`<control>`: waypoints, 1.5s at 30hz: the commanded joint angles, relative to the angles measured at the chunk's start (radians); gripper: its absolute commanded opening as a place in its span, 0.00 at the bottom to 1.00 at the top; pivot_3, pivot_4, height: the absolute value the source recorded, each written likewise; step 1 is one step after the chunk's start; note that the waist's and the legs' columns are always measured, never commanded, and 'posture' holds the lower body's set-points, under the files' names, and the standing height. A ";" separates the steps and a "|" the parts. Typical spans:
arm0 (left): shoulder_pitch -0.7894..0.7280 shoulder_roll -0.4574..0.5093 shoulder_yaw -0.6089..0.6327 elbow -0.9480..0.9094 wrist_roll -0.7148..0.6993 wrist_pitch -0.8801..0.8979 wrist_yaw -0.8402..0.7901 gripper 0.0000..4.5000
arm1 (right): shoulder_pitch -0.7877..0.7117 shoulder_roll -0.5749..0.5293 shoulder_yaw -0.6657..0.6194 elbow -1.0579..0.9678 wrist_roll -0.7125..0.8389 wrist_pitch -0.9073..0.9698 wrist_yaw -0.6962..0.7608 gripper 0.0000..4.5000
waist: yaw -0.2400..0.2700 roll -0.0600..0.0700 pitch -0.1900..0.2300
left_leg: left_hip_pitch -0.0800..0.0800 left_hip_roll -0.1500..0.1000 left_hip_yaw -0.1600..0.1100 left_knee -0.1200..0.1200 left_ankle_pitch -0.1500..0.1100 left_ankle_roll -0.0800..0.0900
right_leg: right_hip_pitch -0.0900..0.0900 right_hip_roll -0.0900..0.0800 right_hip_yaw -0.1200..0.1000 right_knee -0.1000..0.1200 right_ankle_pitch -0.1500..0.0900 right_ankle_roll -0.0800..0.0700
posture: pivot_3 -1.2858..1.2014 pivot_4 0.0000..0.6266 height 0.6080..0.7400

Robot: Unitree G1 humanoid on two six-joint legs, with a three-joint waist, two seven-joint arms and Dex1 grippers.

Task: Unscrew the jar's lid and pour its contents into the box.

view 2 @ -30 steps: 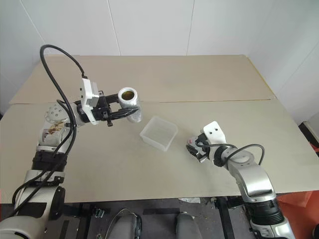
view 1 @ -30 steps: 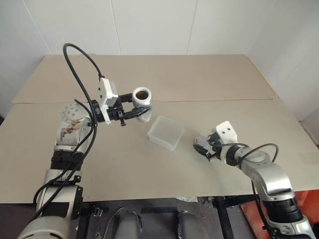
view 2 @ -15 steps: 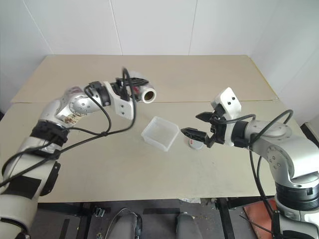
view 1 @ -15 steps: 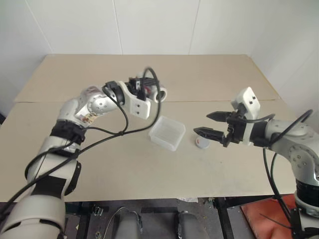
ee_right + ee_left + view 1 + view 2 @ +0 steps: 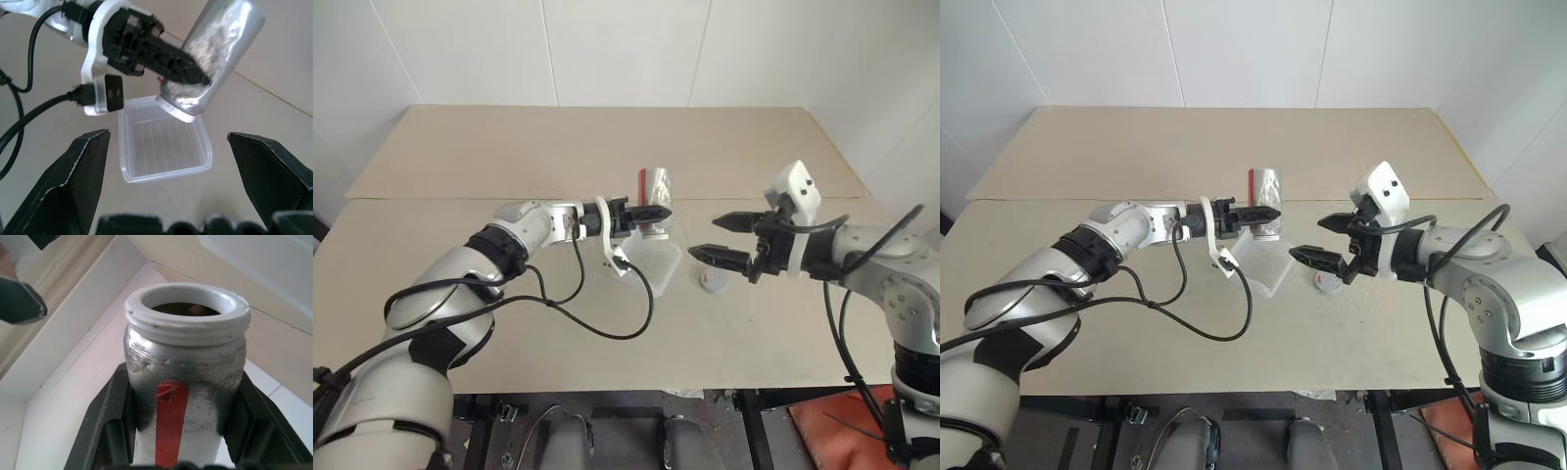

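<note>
Jar (image 5: 655,201) is already open and tipped mouth-down over the box (image 5: 166,147), pinched by the left end effector (image 5: 651,212) around its body. Lid (image 5: 711,282) is off and sitting on the counter (image 5: 558,323) just beside the box, so the unscrewing part looks done. Right end effector (image 5: 724,240) is spread wide with nothing in it, hovering above the lid. Left wrist view looks right into the mouth and there's a brownish bit (image 5: 197,309) near the rim, so I'd guess the contents haven't dropped out yet. Box looks bare from the right wrist view. What's left: get that bit to fall in, maybe a bit more tilt or a shake
</note>
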 commanded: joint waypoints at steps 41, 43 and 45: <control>0.086 0.113 0.184 -0.193 -0.426 0.060 -0.305 0.43 | 0.013 -0.002 0.009 -0.057 0.013 -0.131 -0.045 0.99 | 0.001 0.000 0.000 | 0.001 -0.011 -0.004 0.001 0.000 0.000 | 0.005 -0.011 -0.002 0.000 0.000 0.003 | 0.52 0.24 1.00; 0.059 0.111 0.114 -0.198 -0.315 0.043 -0.247 0.43 | 0.009 -0.006 0.015 -0.055 0.006 -0.136 -0.040 0.99 | 0.003 0.000 0.000 | 0.001 -0.011 -0.003 0.002 0.000 0.000 | 0.005 -0.012 -0.002 0.000 0.000 0.005 | 0.52 0.24 1.00; 0.051 0.103 0.064 -0.207 -0.228 0.051 -0.218 0.43 | 0.007 -0.008 0.017 -0.056 0.001 -0.139 -0.040 0.99 | 0.002 0.000 0.000 | 0.000 -0.011 -0.003 0.002 0.000 0.000 | 0.004 -0.012 -0.002 0.000 0.000 0.005 | 0.52 0.24 1.00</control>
